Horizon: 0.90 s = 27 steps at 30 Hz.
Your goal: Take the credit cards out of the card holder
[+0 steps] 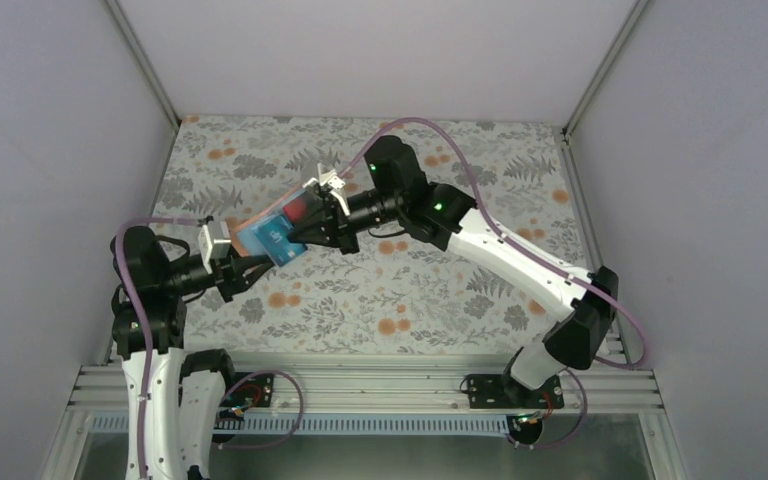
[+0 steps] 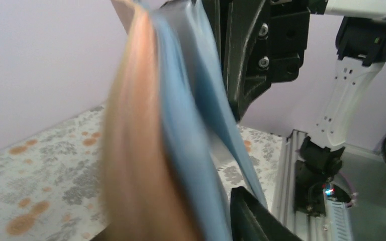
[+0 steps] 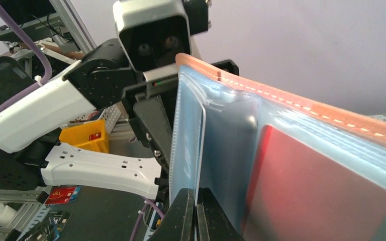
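Note:
Only my right gripper holds the card holder (image 1: 278, 222) in the air over the table. Its reddish-brown outside (image 2: 130, 150) and light blue inside (image 2: 183, 150) fill the left wrist view. My left gripper (image 1: 232, 262) is partly open at its lower left end; one dark finger (image 2: 254, 218) shows. My right gripper (image 1: 307, 233) is shut on the thin edge of the holder's clear pockets, with the jaws (image 3: 197, 201) pressed together on it. The red card (image 3: 321, 186) sits in a clear pocket under the stitched brown edge (image 3: 301, 105). I cannot make out the teal green card.
The floral tablecloth (image 1: 410, 290) lies below the held holder. Pale walls close in the left, right and back. An aluminium rail (image 1: 360, 385) runs along the near edge by the arm bases. A yellow bin (image 3: 88, 138) stands off the table.

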### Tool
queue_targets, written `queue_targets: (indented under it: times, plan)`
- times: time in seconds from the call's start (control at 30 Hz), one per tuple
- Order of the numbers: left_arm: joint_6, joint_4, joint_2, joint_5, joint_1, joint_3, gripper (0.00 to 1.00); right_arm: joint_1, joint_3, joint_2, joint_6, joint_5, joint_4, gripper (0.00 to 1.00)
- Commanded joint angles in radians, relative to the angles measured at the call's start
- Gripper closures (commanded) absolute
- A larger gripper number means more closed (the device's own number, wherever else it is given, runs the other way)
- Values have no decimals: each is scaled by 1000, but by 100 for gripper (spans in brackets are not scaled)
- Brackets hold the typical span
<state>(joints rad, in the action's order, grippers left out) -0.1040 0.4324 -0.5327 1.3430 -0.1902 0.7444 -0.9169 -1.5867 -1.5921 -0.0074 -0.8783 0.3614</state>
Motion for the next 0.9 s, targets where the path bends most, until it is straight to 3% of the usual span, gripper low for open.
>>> queue_targets:
  times: [0.0,0.17,0.33,0.43,0.5,0.63,0.73,0.87]
  plan:
    - [-116,51,12,159,3,37,58,31,10,46,24,101,-66,96]
    - [-272,189,6,250,3,72,42,44,12,56,2,106,-47,96]
    - [-166,108,-1,173,3,78,40,14,-13,15,-32,41,-15,96]
    - [31,-25,1,56,3,51,50,-13,-26,0,-71,41,15,96]
    - [105,-85,2,13,3,32,61,-17,-31,-2,-77,18,16,96]
    - [106,-99,6,10,3,17,96,-17,-22,13,-103,38,30,91]
    - [95,-80,4,10,3,19,98,-2,3,37,-94,51,13,76]
    - [73,-72,8,20,3,22,98,35,63,70,-51,89,-49,75]
